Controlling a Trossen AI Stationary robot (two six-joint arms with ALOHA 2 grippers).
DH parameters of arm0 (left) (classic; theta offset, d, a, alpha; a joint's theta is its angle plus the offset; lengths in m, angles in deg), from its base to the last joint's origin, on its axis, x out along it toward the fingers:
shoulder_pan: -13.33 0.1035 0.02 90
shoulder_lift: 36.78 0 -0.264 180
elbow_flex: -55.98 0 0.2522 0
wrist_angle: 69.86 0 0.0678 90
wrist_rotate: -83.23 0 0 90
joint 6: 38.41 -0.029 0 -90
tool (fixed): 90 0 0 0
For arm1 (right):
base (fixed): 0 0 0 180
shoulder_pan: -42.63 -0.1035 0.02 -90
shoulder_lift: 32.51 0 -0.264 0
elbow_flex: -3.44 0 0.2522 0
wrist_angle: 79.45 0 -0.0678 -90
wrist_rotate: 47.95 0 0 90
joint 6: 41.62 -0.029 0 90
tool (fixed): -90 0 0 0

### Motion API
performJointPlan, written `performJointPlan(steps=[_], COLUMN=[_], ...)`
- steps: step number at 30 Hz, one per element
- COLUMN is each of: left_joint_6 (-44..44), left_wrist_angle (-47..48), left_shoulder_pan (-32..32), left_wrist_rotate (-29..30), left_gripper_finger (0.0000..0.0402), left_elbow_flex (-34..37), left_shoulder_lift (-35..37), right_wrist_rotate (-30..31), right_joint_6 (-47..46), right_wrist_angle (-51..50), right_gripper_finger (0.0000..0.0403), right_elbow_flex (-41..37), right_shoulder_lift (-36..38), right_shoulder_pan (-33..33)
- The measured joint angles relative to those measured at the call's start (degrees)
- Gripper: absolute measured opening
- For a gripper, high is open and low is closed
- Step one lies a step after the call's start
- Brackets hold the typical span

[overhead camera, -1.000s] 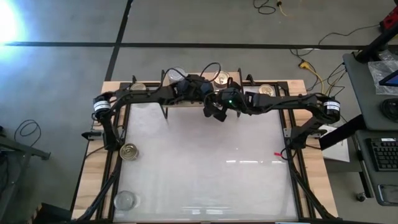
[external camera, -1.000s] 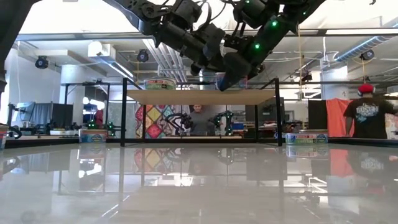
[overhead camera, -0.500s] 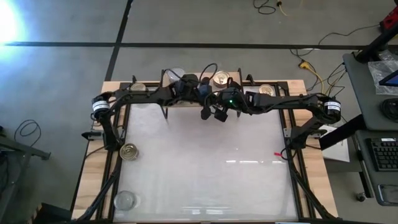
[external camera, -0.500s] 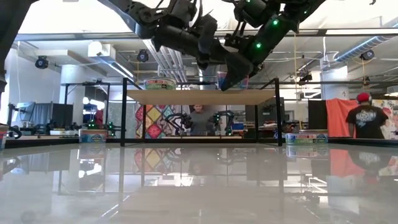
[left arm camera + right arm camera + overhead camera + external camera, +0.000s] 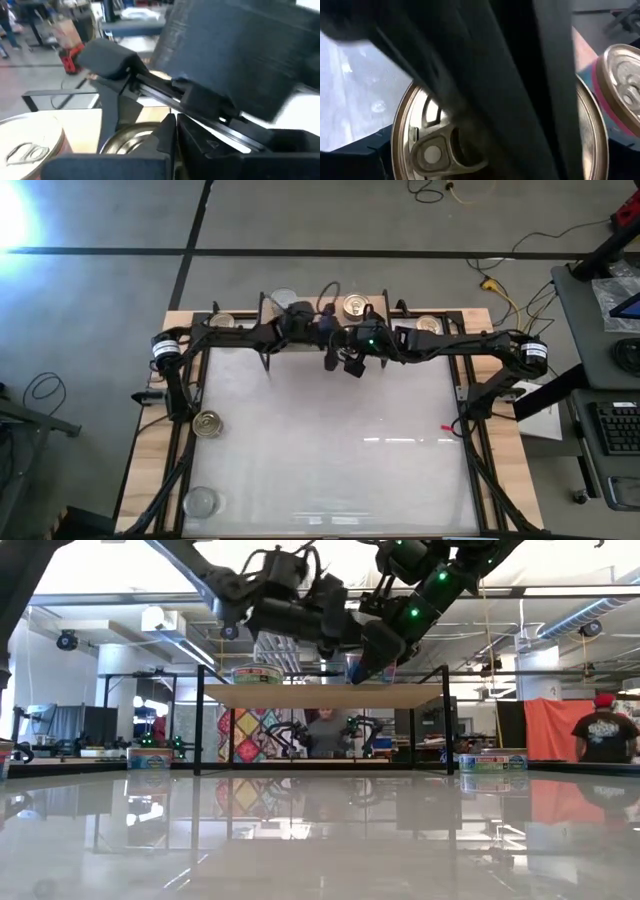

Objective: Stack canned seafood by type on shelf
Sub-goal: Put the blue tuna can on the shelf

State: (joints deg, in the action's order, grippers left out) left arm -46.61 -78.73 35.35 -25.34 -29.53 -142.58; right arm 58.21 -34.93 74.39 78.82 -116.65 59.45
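Both grippers meet at the shelf's (image 5: 300, 340) near edge. The right gripper (image 5: 345, 360), spread wide, seemingly straddles a gold-topped can (image 5: 500, 145); the left gripper (image 5: 322, 330) is clamped empty beside it.

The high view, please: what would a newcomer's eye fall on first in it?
Probably the two dark arms meeting over the low light-wood shelf at the table's far edge, the left gripper shut and the right gripper straddling a round gold-topped tin with wide jaws. Another gold-topped tin sits on the shelf; a third lies alone near the white table's left edge.
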Motion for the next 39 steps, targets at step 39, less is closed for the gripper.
performJointPlan(steps=[39], left_joint_6=[-4.79], left_wrist_angle=[14.73], left_shoulder_pan=[2.14], left_wrist_rotate=[2.57], left_gripper_finger=[0.0001], left_elbow_flex=[-2.52], left_shoulder_lift=[-0.41], right_wrist_rotate=[-4.61], right_joint_6=[2.97], right_wrist_angle=[-0.50], right_gripper_finger=[0.0400], right_elbow_flex=[0.11], right_shoulder_lift=[0.52], right_shoulder_pan=[0.17])
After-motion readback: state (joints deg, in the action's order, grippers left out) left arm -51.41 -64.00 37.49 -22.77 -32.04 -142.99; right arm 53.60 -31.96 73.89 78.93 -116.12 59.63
